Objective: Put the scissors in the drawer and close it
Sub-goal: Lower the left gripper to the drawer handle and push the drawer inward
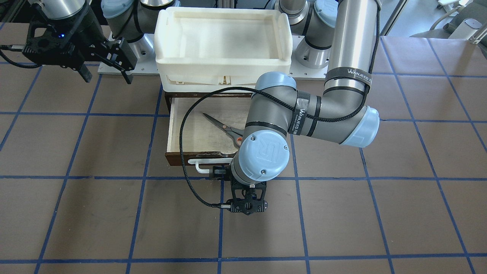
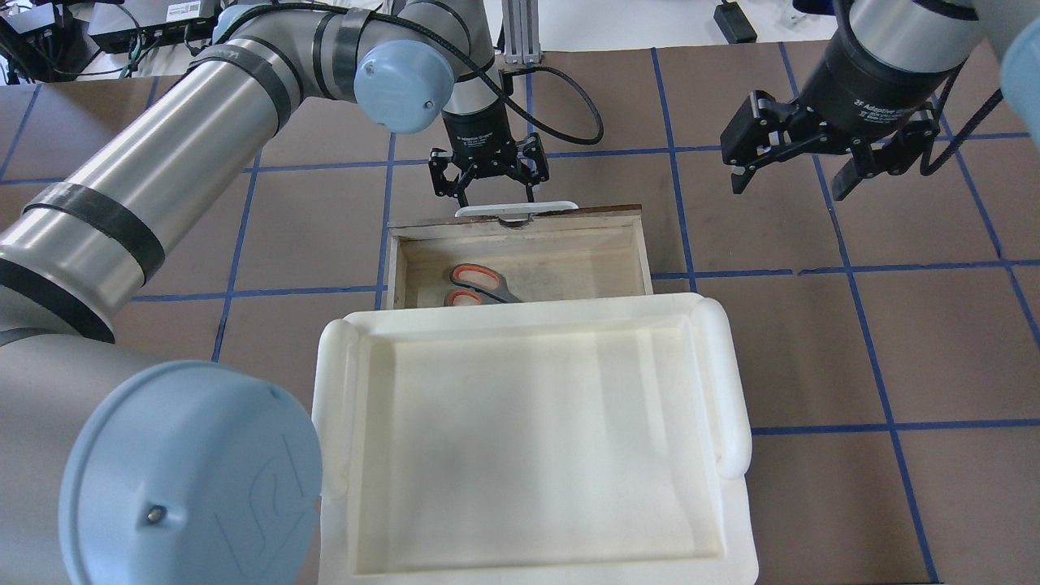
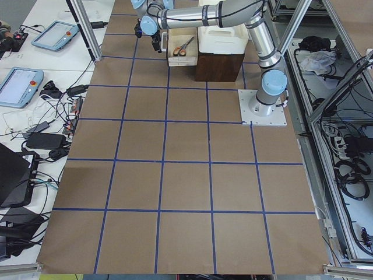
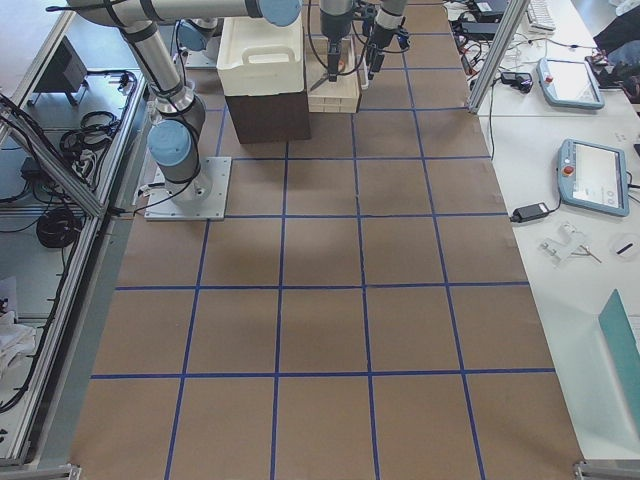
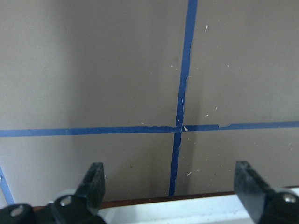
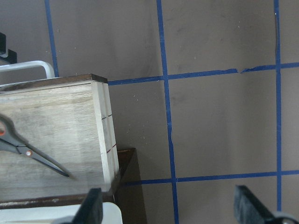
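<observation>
The drawer [image 2: 569,256] stands pulled open under the white tray, pale plywood inside, with its white bar handle [image 2: 516,210] on the dark front panel. The scissors [image 2: 479,284] lie flat inside it, grey handles lined in orange-red; their blades show in the front view [image 1: 213,121] and the right wrist view [image 6: 32,154]. My left gripper [image 2: 497,195] is open and empty, fingers straddling the handle just in front of the panel; its fingertips [image 5: 93,184] frame the handle's edge [image 5: 187,210]. My right gripper [image 2: 788,187] is open and empty, raised beside the drawer.
A large white plastic tray [image 2: 731,382] sits on the dark brown cabinet above the drawer. The brown table mat [image 2: 853,349] with blue grid lines stretches around it. The left arm's wrist [image 1: 266,148] hangs over the drawer's front.
</observation>
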Controlling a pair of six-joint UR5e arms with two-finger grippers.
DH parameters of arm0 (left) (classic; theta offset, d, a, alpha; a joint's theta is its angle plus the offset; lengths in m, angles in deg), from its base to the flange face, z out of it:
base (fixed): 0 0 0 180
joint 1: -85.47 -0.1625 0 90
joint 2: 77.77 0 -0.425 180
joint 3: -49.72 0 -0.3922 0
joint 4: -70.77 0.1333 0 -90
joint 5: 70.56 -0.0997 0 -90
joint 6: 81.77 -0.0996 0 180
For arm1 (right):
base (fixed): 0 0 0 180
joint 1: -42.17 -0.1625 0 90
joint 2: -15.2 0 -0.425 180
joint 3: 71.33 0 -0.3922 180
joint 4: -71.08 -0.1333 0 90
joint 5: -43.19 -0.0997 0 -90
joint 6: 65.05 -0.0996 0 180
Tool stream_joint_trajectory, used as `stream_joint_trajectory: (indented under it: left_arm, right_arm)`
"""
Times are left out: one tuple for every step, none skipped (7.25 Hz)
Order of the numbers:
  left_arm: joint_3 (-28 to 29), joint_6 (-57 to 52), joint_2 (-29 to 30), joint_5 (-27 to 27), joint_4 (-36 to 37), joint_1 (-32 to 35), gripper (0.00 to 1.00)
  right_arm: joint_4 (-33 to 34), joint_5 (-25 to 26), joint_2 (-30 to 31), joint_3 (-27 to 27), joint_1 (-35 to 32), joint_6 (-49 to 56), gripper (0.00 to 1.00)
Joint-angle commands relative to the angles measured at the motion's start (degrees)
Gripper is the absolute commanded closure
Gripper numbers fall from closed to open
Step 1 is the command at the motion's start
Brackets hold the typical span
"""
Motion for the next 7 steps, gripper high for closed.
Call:
stream_joint_trajectory:
  left_arm:
    - [1.79,0.0,-0.1,-0.03,0.38,-0.28,0.0]
    - [2.5,0.0,-0.1,-0.21,0.39,-0.2,0.0]
    - [2.33,0.0,0.34,-0.64,0.39,0.24,0.0]
    - [2.33,-0.17,0.52,-0.82,0.73,0.16,0.0]
    - [1.98,-1.13,1.21,-0.91,2.65,-0.19,0.0]
    - [1.63,-1.14,1.57,-1.0,4.32,0.15,0.0]
    - [0.76,-1.14,1.57,-2.13,4.43,0.42,0.0]
  right_arm:
    - [-0.09,0.0,0.02,0.08,-0.04,0.0,0.0]
    - [-0.36,0.09,0.02,0.08,-0.04,0.0,0.0]
    - [-0.45,0.09,0.19,0.08,-0.04,0.08,0.0]
    - [-0.45,0.26,0.11,0.17,-0.04,0.0,0.0]
    - [-0.45,0.44,0.02,0.17,-0.04,0.0,0.0]
    - [-0.45,0.53,0.11,0.17,-0.04,0.0,0.0]
    - [-0.45,0.53,0.11,0.26,-0.04,0.0,0.0]
